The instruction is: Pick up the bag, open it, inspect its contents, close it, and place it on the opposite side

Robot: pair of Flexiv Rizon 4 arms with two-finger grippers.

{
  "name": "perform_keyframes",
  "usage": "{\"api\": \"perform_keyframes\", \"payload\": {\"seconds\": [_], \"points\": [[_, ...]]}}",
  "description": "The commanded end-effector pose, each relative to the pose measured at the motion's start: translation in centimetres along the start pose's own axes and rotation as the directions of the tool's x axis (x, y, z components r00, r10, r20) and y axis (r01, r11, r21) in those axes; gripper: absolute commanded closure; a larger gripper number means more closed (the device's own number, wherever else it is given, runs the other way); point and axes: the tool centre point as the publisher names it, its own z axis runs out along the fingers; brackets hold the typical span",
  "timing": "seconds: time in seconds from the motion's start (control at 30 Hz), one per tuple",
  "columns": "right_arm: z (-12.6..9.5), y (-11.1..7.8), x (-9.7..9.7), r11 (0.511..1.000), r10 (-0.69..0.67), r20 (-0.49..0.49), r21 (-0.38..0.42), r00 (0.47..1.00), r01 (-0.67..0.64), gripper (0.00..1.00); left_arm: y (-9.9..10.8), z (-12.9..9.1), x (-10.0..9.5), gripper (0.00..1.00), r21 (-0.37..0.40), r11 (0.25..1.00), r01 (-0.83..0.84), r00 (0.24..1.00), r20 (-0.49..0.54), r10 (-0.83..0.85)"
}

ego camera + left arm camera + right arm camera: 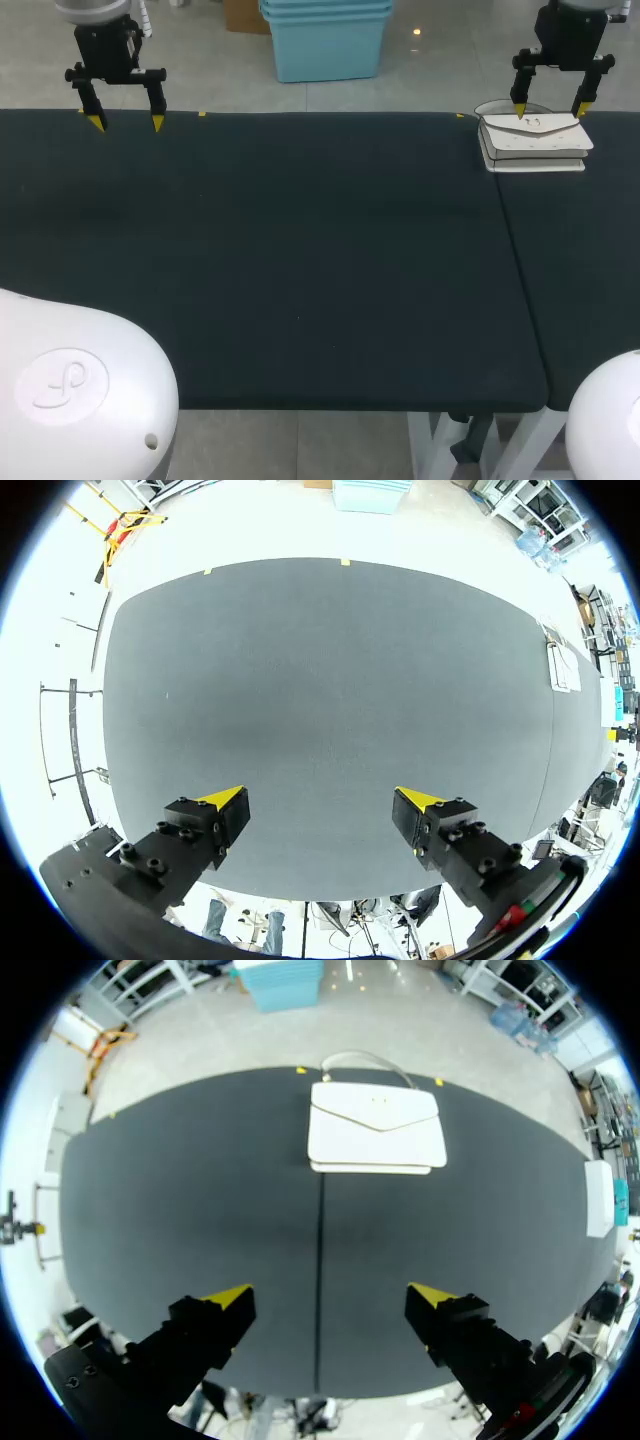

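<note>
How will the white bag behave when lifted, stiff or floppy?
The white bag lies flat with crisp edges, so it probably holds its shape. Its thin handle looks floppy. The smooth flap may be slippery.

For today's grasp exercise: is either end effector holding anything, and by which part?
Nothing is held. The left end effector and right end effector are both open; the white bag lies on the table, untouched.
</note>
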Motion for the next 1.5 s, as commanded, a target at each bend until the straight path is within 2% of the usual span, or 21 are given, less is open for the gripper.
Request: {"api": "perform_keyframes", "payload": {"seconds": [0.03,0.6,0.73,0.83,0.93,0.97,1.1,1.13,1.2,1.27,1.3,1.37,1.5], "points": [[0.0,0.0,0.0,1.0,0.0,0.0,0.0,1.0,0.0,0.0,0.0,0.0,0.0,0.0,0.0,1.0,0.0,1.0,0.0,0.0],[0.0,0.0,0.0,1.0,0.0,0.0,0.0,1.0,0.0,0.0,0.0,0.0,0.0,0.0,0.0,1.0,0.0,1.0,0.0,0.0],[0.1,0.1,-0.1,1.0,-0.006,-0.008,0.003,1.0,0.006,0.0,0.1,-0.4,0.9,0.0,0.077,0.992,-0.1,0.992,-0.066,0.105],[0.4,0.4,-0.6,1.0,-0.031,-0.073,0.004,0.997,0.031,0.0,0.5,-0.5,1.9,0.0,0.172,0.96,-0.221,0.965,-0.1,0.241],[0.8,0.8,-1.3,0.999,-0.04,-0.14,0.024,0.989,0.044,0.0,1.3,-0.5,3.2,0.0,0.245,0.893,-0.379,0.9,-0.128,0.417],[1.0,1.0,-1.6,0.999,-0.038,-0.118,0.027,0.992,0.042,0.0,1.7,-0.4,3.7,0.0,0.257,0.866,-0.429,0.869,-0.143,0.473],[1.6,1.7,-2.9,0.998,-0.033,-0.169,0.049,0.985,0.042,0.0,2.8,0.2,5.4,0.0,0.327,0.719,-0.613,0.72,-0.143,0.679],[1.8,1.9,-3.1,0.998,-0.039,-0.207,0.047,0.977,0.05,0.0,3.0,0.4,5.8,0.0,0.334,0.689,-0.643,0.688,-0.143,0.711],[2.1,2.3,-3.8,0.998,-0.032,-0.196,0.053,0.98,0.043,0.0,3.6,0.8,6.6,0.0,0.364,0.605,-0.708,0.602,-0.136,0.787],[2.4,2.6,-4.3,0.997,-0.039,-0.263,0.048,0.964,0.054,0.0,4.2,1.1,7.1,0.0,0.405,0.52,-0.752,0.51,-0.141,0.848],[2.5,2.8,-4.5,0.998,-0.038,-0.247,0.043,0.968,0.05,0.0,4.5,1.3,7.4,0.0,0.427,0.473,-0.771,0.459,-0.143,0.877],[2.8,3.1,-4.9,0.998,-0.047,-0.306,0.029,0.951,0.059,0.0,5.1,1.7,7.9,0.0,0.461,0.378,-0.803,0.361,-0.128,0.924],[3.6,3.7,-5.7,0.998,-0.041,-0.339,0.03,0.94,0.054,0.0,5.7,2.3,8.6,0.0,0.526,0.233,-0.818,0.206,-0.111,0.972]]}}
